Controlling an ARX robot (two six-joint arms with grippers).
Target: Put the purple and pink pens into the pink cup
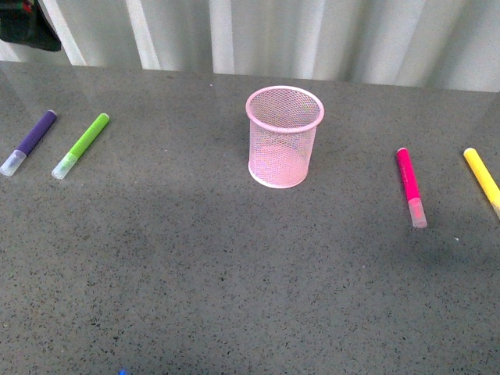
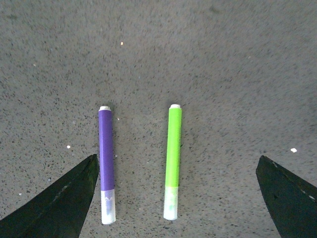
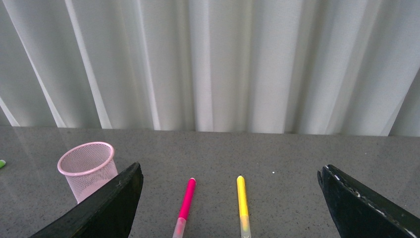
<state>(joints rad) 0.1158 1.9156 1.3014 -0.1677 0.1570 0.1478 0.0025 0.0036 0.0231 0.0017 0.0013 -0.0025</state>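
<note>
- While my left gripper (image 2: 178, 157) hung over the grey speckled table (image 1: 234, 273), its two dark fingers stood wide apart and held nothing.
- Under it lay the short dark purple pen with a see-through cap (image 2: 105, 153), flat on the table on my far left side.
- Its long side ran the same way my left gripper looked, so I judged the fingers could close across its body.
- It lay close to one finger, though, and the lime-green marker (image 2: 173, 158) lay more in the middle. I thought I would have to slide sideways first, or I might grab the wrong one.
- My right gripper (image 3: 229, 167) was wide apart and empty too.
- The short bright pink pen (image 3: 185, 201) lay flat on my right side, between those fingers. The yellow marker (image 3: 241, 198) lay just beside it, on the side away from the cup.
- The pale pink wire-mesh cup (image 1: 280, 152) stood upright in the middle of the table, well apart from both pens, with no pen in it.
- So the purple one was nearer my left arm and the pink one nearer my right, and each needed a trip inward to the cup.
</note>
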